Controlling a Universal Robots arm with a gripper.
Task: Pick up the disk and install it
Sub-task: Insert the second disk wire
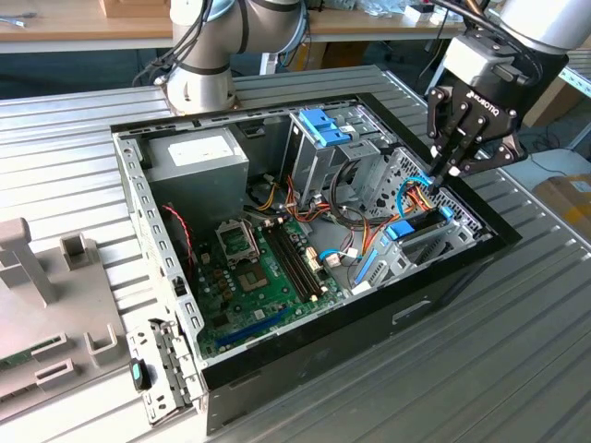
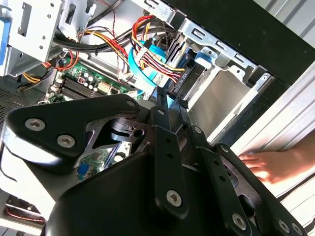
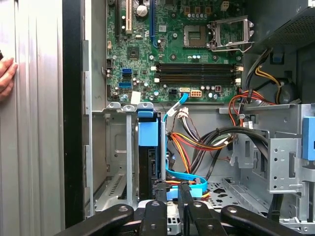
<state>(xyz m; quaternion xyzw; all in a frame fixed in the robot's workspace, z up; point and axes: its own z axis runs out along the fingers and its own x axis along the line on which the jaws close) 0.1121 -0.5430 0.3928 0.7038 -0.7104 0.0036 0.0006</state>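
Ribbed grey metal table (image 1: 517,369) bears an open black case (image 1: 369,318) with a green motherboard (image 1: 263,268); the disk (image 1: 417,224), dark and slab-shaped with a bright blue plastic frame, stands on edge in the silver bay (image 3: 115,162); the black gripper (image 1: 444,173) hangs above its end among blue and orange cables (image 3: 189,169), fingers nearly together, gripping nothing visible; a hand (image 2: 268,164) rests on the table beside the case.

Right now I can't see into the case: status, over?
Gripper low over the drive bay. Disk on edge in its slot, blue carrier showing. Cable bundle beside it; a hand rests outside the case.
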